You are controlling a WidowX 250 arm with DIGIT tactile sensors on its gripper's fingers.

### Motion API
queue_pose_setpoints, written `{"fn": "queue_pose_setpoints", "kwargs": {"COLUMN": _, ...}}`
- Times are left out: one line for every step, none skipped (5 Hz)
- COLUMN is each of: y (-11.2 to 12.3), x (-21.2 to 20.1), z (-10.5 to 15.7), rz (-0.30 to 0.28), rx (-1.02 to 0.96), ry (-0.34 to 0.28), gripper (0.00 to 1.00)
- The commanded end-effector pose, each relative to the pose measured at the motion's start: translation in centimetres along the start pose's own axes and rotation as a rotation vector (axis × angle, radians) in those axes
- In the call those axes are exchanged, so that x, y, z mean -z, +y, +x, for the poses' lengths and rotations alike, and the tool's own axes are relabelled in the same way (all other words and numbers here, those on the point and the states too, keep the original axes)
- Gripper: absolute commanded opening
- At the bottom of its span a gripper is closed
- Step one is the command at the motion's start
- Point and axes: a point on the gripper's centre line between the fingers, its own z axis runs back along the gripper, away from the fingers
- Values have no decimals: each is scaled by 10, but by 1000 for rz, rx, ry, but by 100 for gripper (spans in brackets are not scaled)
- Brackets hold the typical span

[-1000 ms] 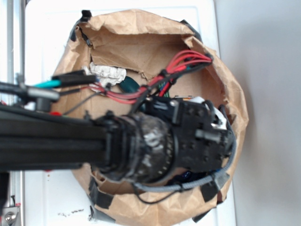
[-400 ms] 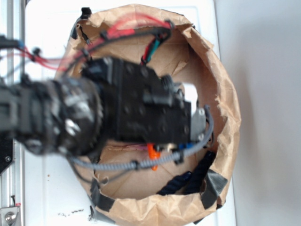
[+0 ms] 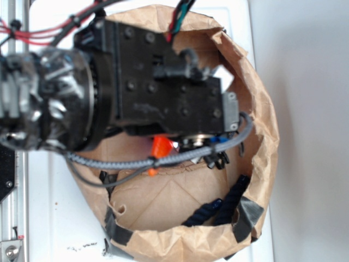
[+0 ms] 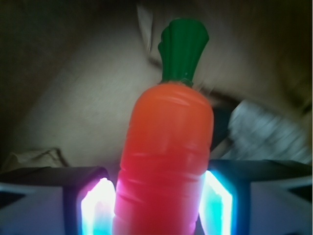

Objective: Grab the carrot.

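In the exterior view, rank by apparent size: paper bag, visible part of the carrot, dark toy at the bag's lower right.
1. paper bag
2. dark toy
3. carrot: only a sliver shows under the hand; arm hides the rest.

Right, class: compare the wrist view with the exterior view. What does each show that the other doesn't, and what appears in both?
Only the wrist view shows the carrot's green stem and the gripper fingers closed against its sides. Only the exterior view shows the whole paper bag, the arm's cabling, and a dark toy lying inside the bag. Both show the orange carrot at the gripper.
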Motion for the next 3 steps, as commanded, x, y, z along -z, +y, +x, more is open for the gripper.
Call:
{"fn": "queue_pose_setpoints", "kwargs": {"y": 26, "x": -73, "z": 28, "rz": -55, "rx": 195, "ry": -302, "gripper": 0}}
{"fn": "queue_pose_setpoints", "kwargs": {"y": 38, "x": -94, "z": 34, "rz": -99, "rx": 216, "ry": -221, "gripper": 0}}
{"fn": "queue_pose_setpoints", "kwargs": {"y": 41, "x": -107, "z": 34, "rz": -100, "rx": 177, "ry": -214, "gripper": 0}}
